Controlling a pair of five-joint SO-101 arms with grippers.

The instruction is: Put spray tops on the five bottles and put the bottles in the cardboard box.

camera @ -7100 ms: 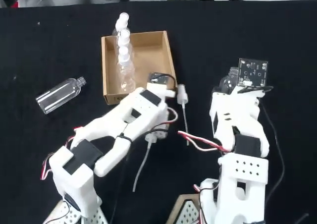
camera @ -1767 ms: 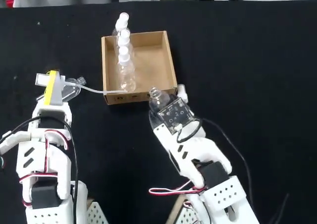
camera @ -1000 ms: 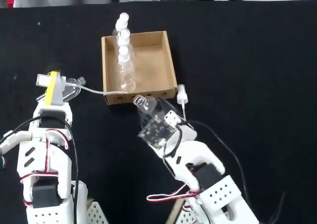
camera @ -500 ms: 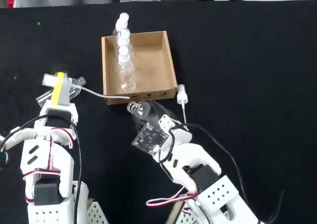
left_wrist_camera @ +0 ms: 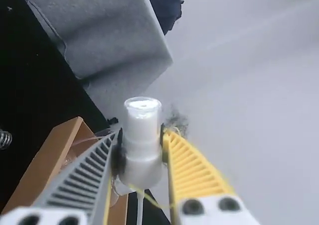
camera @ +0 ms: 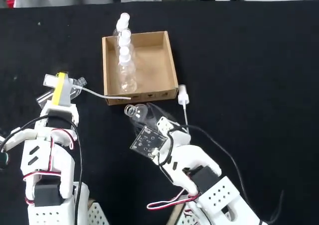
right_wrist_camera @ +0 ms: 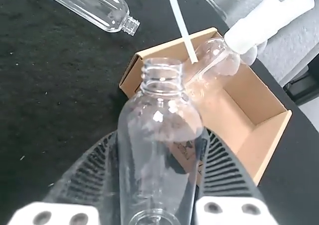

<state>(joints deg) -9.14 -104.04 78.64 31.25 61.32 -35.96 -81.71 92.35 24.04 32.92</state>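
Observation:
My left gripper [camera: 56, 81] [left_wrist_camera: 142, 155] is shut on a white spray top [left_wrist_camera: 142, 130], held above the table left of the cardboard box [camera: 160, 60]. The top's thin tube [camera: 102, 94] runs right, toward the box's front wall. My right gripper [camera: 149, 119] [right_wrist_camera: 159, 170] is shut on a clear open-necked bottle [camera: 137, 111] [right_wrist_camera: 159, 130], tilted with its mouth just below the tube's end. Capped bottles [camera: 124, 56] [right_wrist_camera: 234, 43] stand along the box's left side. A second bare bottle [camera: 76, 87] [right_wrist_camera: 94, 3] lies partly behind my left gripper. A loose spray top [camera: 183, 96] lies by the box's front right corner.
The table is covered in black cloth [camera: 249, 60], with open room to the right of the box and along the far side. The right arm's red and white cables [camera: 172, 201] hang near its base. The box's right half [camera: 152, 70] holds nothing.
My right arm has swung the open bottle left, from well to the right of the box to below the tube's end. My left gripper with the spray top rose and moved left.

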